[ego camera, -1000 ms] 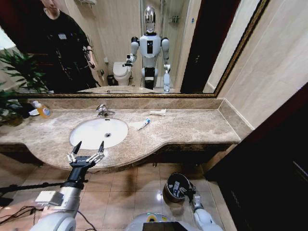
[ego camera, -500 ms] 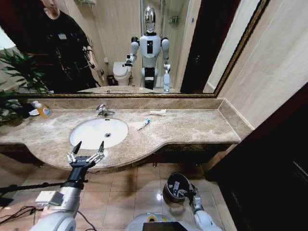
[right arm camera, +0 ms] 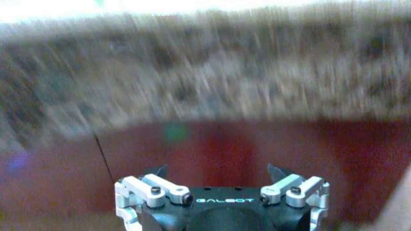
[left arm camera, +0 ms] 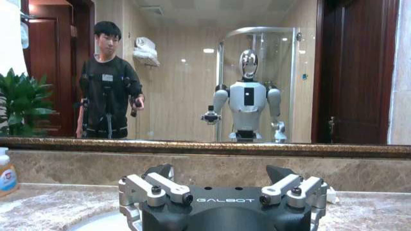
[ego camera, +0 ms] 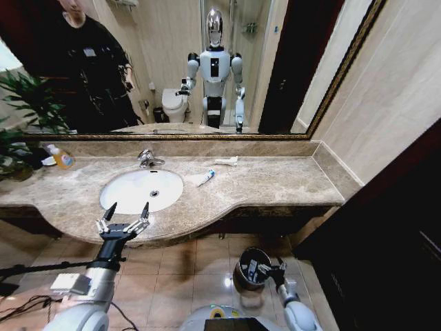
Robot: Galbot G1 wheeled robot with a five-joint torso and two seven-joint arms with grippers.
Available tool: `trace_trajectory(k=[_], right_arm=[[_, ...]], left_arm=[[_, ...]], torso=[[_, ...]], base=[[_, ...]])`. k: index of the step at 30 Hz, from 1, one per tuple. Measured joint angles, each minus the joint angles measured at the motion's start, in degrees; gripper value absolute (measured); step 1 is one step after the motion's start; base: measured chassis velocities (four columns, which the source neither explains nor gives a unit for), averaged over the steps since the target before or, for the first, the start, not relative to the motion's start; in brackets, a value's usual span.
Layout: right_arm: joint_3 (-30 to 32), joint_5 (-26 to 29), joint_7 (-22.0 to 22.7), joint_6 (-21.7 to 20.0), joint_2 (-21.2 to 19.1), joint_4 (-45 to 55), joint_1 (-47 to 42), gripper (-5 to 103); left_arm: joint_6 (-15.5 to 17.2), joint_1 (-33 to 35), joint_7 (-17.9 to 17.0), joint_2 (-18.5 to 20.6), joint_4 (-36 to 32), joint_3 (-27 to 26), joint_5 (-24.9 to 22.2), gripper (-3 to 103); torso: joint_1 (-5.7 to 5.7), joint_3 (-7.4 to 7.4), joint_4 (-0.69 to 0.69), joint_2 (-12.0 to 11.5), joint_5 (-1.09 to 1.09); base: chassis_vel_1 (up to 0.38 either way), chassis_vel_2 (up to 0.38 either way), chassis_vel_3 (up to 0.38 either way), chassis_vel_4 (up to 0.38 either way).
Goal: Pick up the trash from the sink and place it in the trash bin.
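– Marble counter (ego camera: 275, 181) around the sink (ego camera: 141, 190); anything in the basin?
– Nothing I can make out; a white tube (ego camera: 205, 178) with a blue end lies beside it; a white packet (ego camera: 227, 161) farther back.
– The bin (ego camera: 251, 269)?
– On the floor, white scraps inside; right gripper (ego camera: 277, 270) at its rim, jaws spread; left gripper (ego camera: 125, 219) spread at the counter's front edge.

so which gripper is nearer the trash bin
Right. The right gripper sits low beside the trash bin on the floor; the left gripper is up at the countertop edge by the sink, fingers open.
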Motion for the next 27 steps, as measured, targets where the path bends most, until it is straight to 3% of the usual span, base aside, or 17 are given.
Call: trace_trajectory(k=[6,12,17,27], right_arm=[[-1.0,-1.5,3.3,-4.8,-0.3,17.5,-5.4,100],[-5.7,-3.6,8.4,-13.4,0.7,25.4,1.6,100],[-10.3,-1.7,9.6,-19.6,-0.3,24.7,11.7,100],[-17.3,1.8,7.6,-23.3,-1.3,17.6,25.6,100]], left_arm=[[0.0,0.0,0.0,0.0,0.0,0.0,0.0,100],[0.0,0.0,0.0,0.0,0.0,0.0,0.0,100],[0.0,0.0,0.0,0.0,0.0,0.0,0.0,100],[0.0,0.0,0.0,0.0,0.0,0.0,0.0,100]], torso=[[0.00,0.00,-0.01,0.0,-0.03],[0.00,0.00,0.00,0.0,0.00],[0.01,0.01,0.00,0.0,0.00],[0.01,0.01,0.00,0.0,-0.01]], base=[[0.000,0.000,0.000,0.000],[0.000,0.000,0.000,0.000],[0.000,0.000,0.000,0.000],[0.000,0.000,0.000,0.000]])
